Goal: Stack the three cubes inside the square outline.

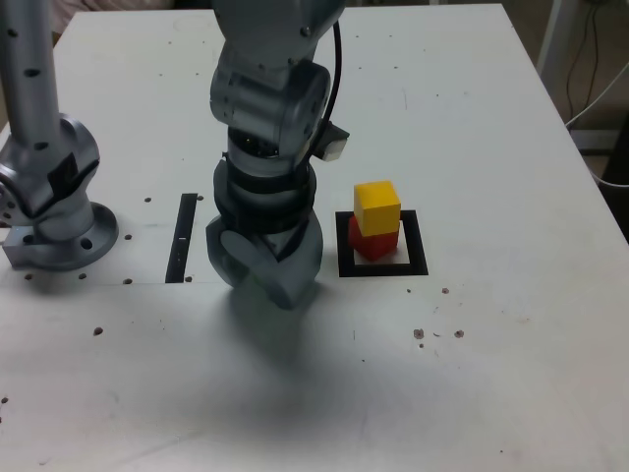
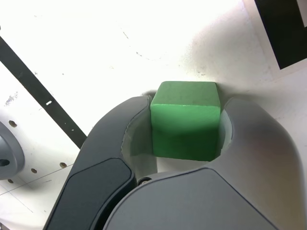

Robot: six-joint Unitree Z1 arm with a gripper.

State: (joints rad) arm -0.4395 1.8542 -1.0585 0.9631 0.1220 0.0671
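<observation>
While the arm stands over the middle of the white table [image 1: 511,128], its pincer [image 1: 267,267] points down at the surface and is closed on the green cube [image 2: 186,120], which the wrist view shows seated between the two grey jaws with both side faces pressed against them. In the exterior view the green cube itself is hidden behind the pincer body, so its contact with the table cannot be confirmed from there; the wrist view shows white table surface directly beyond the cube. To the exterior view's right of the pincer lies the square outline [image 1: 421,264], a thick black frame with a white centre, flat on the table. Inside it sits the red cube [image 1: 371,243], and the yellow cube [image 1: 377,206] rests on top of the red one, turned slightly so that its edges do not line up with those of the cube beneath. The pincer and this two-cube stack are near each other but not touching. A narrow black strip [image 1: 183,238] lies on the table at the exterior view's left of the pincer, and appears again in the wrist view as a dark diagonal band. Farther to the exterior view's left stands the grey base [image 1: 54,211] of the arm, bolted to the table. Small dark specks dot the surface.
</observation>
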